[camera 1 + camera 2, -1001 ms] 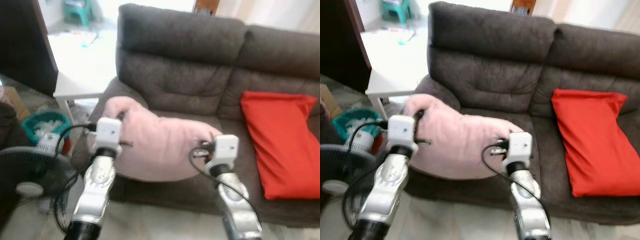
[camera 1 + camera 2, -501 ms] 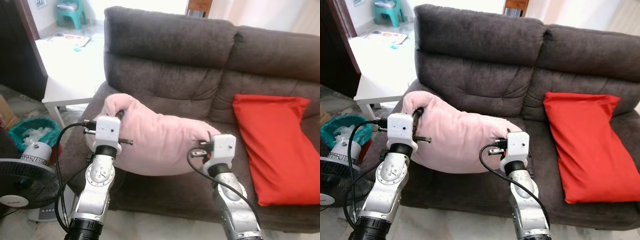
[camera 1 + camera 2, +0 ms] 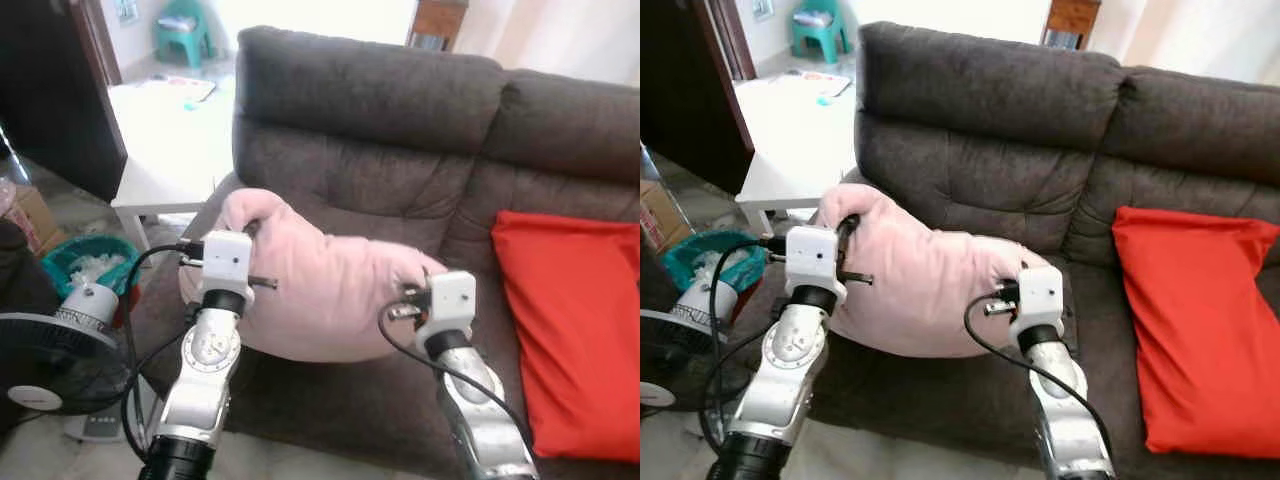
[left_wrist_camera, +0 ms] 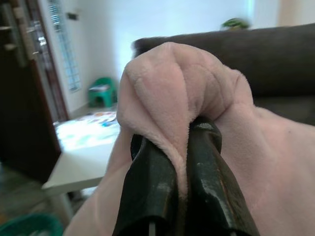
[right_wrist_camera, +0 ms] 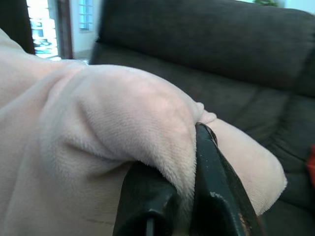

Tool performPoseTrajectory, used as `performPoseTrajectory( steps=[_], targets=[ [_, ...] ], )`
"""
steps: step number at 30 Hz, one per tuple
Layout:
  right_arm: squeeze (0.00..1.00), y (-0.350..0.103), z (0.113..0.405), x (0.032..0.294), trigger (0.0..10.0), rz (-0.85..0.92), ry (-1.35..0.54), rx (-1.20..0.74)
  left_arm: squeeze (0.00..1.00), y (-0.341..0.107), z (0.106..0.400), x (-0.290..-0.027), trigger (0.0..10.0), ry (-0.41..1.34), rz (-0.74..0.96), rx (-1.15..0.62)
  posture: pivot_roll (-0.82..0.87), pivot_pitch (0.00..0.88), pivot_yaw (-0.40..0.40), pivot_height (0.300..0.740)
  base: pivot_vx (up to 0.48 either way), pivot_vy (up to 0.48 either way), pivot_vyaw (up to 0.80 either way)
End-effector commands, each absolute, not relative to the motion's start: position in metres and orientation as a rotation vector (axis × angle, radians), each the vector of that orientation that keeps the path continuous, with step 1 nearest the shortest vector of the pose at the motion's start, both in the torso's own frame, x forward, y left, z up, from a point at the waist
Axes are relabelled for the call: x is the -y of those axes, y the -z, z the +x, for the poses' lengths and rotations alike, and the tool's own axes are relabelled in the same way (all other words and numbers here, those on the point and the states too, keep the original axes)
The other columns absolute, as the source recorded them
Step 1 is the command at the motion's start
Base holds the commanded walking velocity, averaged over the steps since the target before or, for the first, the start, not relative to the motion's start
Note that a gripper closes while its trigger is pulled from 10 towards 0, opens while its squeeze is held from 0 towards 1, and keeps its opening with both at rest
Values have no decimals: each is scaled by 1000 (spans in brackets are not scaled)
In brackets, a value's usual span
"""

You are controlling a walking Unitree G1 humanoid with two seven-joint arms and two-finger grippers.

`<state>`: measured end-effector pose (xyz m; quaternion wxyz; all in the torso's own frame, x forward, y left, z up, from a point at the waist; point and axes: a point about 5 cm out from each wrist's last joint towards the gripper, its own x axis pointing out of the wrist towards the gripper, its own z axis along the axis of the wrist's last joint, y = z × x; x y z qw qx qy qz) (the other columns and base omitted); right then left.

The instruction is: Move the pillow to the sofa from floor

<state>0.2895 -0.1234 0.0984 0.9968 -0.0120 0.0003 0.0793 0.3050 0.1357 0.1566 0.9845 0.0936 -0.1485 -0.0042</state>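
Pale pink plush is what catches the eye: from the head camera's left eye, the pink pillow (image 3: 320,290) hangs between the two silver arms, held up over the left seat cushion of the dark brown sofa (image 3: 400,120), off the floor. The left gripper (image 3: 247,235) pinches the pillow's left end near the sofa's armrest, and the right gripper (image 3: 418,290) has the right end. A red pillow (image 3: 565,320) lies on the right seat, well apart from the pink one. To the left stand a white side table (image 3: 165,150), a teal basket (image 3: 85,265) and, nearer, a black fan (image 3: 45,360).

The right eye shows the same scene, with a green stool (image 3: 820,25) far back on the left.

Along the left wrist, the two black fingers (image 4: 147,191) sit narrow, with a fold of pink fabric squeezed between the jaws and bulging above them.

Along the right wrist, the black fingers (image 5: 216,196) are likewise close together, jaws clamped on a bunched edge of the pillow, the sofa's backrest beyond.
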Motion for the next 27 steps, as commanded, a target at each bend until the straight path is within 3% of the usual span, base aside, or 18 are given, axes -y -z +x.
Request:
performPoseTrajectory(
  steps=[1,5,13,27],
  targets=[
    [0,-117,292,111,10000,-24,-227,96,0,-168,305,-118,10000,80,167,362,123,0,-99,740,259,0,0],
    [0,-119,292,109,10000,-47,-248,113,0,-168,305,-118,10000,80,167,362,124,0,-100,740,259,0,0],
    [0,-118,292,107,10000,-49,-257,110,0,-169,305,-118,10000,81,167,363,128,0,-100,740,258,0,703],
    [0,-115,292,109,10000,-42,-242,97,0,-168,305,-118,10000,84,169,358,128,0,-100,740,258,0,0]
  ],
)
